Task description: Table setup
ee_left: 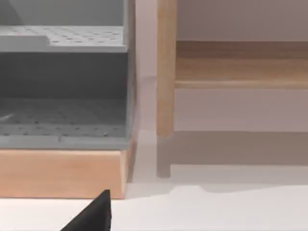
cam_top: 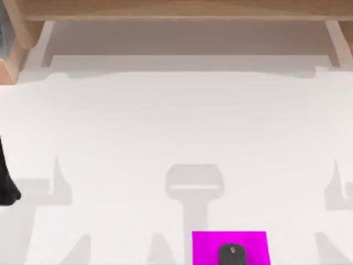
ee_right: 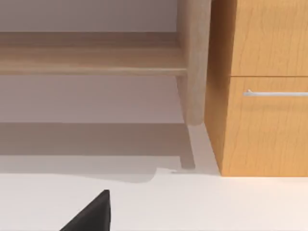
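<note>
No legible text, labels or numbers.

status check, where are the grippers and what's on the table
Left arm parked at the table's left edge. Magenta pad at near edge, dark mouse on it. Wooden frame along the far side.

White table (cam_top: 176, 127), magenta pad (cam_top: 207, 245), dark grey mouse (cam_top: 231, 255), light-brown wooden frame (cam_top: 176, 8)

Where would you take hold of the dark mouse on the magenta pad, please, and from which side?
Probably from straight above, fingers closing across the mouse's two long sides: it lies flat on the magenta pad, low and rounded, at the table's near edge.
</note>
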Controlling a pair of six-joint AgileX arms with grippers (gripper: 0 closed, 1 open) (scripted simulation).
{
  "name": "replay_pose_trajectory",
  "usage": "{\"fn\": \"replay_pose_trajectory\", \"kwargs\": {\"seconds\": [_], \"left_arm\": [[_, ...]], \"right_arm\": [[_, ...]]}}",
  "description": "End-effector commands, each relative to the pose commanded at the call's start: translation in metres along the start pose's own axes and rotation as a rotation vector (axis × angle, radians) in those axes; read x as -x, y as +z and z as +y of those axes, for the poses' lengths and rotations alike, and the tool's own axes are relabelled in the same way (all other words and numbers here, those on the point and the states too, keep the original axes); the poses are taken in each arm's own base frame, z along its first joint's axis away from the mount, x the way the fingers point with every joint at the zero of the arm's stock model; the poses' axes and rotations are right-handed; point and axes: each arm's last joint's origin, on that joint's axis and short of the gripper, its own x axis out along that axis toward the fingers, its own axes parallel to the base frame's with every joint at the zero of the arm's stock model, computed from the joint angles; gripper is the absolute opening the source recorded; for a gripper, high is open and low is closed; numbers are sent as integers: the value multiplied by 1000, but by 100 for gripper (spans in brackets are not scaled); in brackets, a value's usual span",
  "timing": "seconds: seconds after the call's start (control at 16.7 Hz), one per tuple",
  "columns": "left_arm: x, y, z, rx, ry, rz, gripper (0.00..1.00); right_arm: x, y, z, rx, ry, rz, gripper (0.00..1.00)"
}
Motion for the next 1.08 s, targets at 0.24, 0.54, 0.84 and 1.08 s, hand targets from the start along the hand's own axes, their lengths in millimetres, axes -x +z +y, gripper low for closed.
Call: {"fn": "replay_pose_trajectory", "kwargs": {"seconds": [0.24, 0.54, 0.84, 1.08], "left_arm": [[-8, 59, -7, 9, -11, 1, 100], [-58, 173, -28, 11, -13, 10, 100], [-158, 262, -87, -2, -13, 28, 100], [-237, 283, -159, -15, -13, 35, 100]], "right_arm": [[0, 0, 0, 0, 0, 0, 100], [0, 0, 0, 0, 0, 0, 100], [0, 0, 0, 0, 0, 0, 100], [0, 0, 0, 0, 0, 0, 100]]}}
